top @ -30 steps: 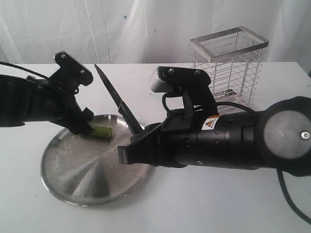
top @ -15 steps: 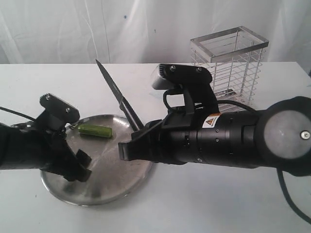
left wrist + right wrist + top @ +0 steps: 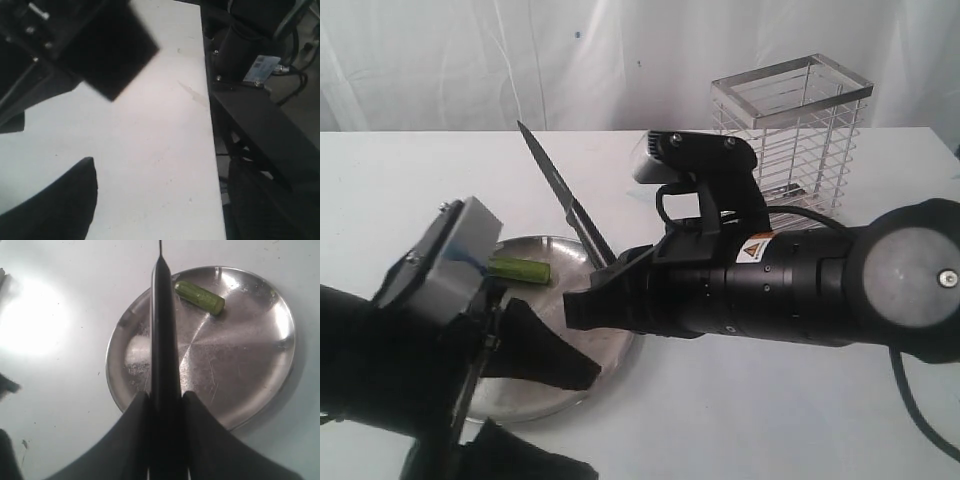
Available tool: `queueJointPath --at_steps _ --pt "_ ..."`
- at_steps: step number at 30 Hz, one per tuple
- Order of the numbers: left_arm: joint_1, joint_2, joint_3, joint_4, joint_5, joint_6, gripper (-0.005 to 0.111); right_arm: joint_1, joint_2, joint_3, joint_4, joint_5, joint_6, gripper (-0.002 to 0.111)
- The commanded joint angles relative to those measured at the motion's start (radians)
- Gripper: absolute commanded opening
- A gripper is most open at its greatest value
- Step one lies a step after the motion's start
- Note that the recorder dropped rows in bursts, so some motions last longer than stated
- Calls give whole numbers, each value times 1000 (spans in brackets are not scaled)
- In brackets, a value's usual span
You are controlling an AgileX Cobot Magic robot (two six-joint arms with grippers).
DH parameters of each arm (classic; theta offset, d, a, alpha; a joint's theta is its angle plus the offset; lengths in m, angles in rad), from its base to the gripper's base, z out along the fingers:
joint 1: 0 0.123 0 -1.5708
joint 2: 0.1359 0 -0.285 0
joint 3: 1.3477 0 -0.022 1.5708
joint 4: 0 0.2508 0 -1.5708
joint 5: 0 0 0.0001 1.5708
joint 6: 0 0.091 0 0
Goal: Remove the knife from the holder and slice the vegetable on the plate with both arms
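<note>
Resting on the plate (image 3: 240, 365): vegetable (image 3: 200, 296); right end effector (image 3: 165, 396) grips knife (image 3: 162, 315).

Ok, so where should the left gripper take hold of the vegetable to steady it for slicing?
Grip the vegetable by its stem end, coming down from above with jaws across its width. It lies flat on the plate, stem toward the left arm's side, so that likely leaves the cut end free for the knife.

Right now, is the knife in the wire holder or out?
Out. The right gripper clamps the knife, blade slanting up over the plate; the wire holder stands apart.
</note>
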Motion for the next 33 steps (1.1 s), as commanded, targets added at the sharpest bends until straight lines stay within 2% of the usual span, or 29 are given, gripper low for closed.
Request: queueJointPath --at_steps 1,4,5,6,7,8,9,11,12,14,20,25,33 --pt "1 -161 -70 199 -5 -59 74 -6 -13 3 -8 -21 -10 0" --pt "1 -264 -136 371 -145 -56 74 -6 -13 3 -8 -13 -10 0" --pt "1 -321 -163 537 -296 -63 74 -6 -13 3 -8 -11 -10 0" --pt "1 -339 -164 612 -398 -73 74 -6 -13 3 -8 -9 -10 0" --pt "1 -344 -154 706 -584 -107 73 -6 -13 3 -8 -3 -10 0" --pt "3 -324 -151 727 -646 -128 71 -6 -13 3 -8 -3 -10 0" --pt "21 -282 -151 747 -649 -128 66 -6 -13 3 -8 -3 -10 0" --pt "78 -158 -151 779 -570 -126 55 -6 -13 3 -8 14 -10 0" --pt "115 -74 -151 808 -539 -126 56 -6 -13 3 -8 30 -10 0" --pt "142 37 -156 808 -530 -126 59 -6 -13 3 -20 46 -11 0" --pt "142 301 -262 836 -523 -123 59 -6 -13 3 -18 46 -29 0" --pt "142 411 -337 921 -523 -123 59 -6 -13 3 -18 55 -29 0" --pt "142 555 -468 942 -531 -125 59 -6 -13 3 -18 68 -29 0"
